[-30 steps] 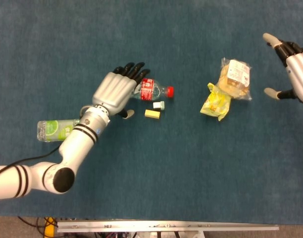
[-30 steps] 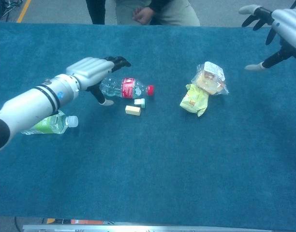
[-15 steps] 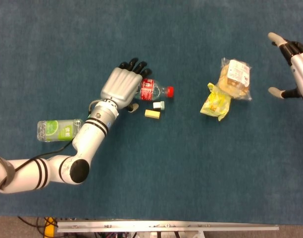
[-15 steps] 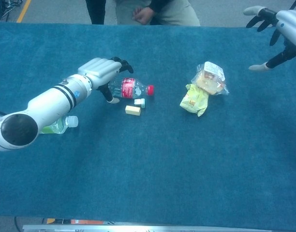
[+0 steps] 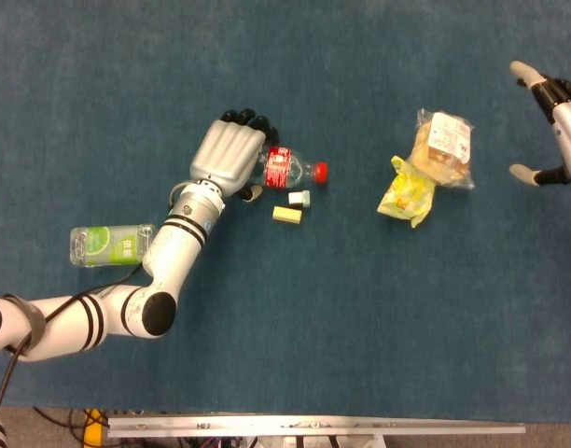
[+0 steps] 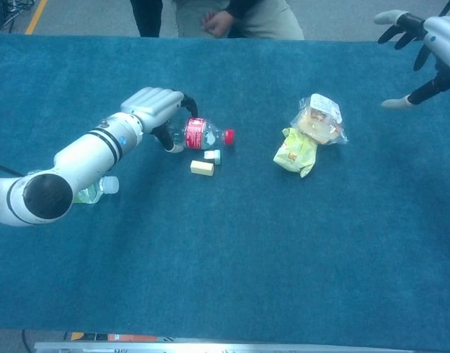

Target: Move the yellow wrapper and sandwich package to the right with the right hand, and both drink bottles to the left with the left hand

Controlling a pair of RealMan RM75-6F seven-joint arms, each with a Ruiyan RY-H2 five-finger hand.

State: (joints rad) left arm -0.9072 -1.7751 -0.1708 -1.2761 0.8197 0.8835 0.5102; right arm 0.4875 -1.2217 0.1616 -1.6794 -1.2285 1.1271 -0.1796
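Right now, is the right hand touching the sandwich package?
No. The right hand hangs open at the table's far right, apart from the sandwich package.

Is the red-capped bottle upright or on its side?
On its side: the bottle lies flat on the table, red cap pointing right, left hand over its base.

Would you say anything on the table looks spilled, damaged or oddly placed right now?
Nothing looks spilled or damaged. Both bottles lie on their sides: the red-label bottle under the left hand, the green-label bottle further left. The sandwich package overlaps the yellow wrapper.
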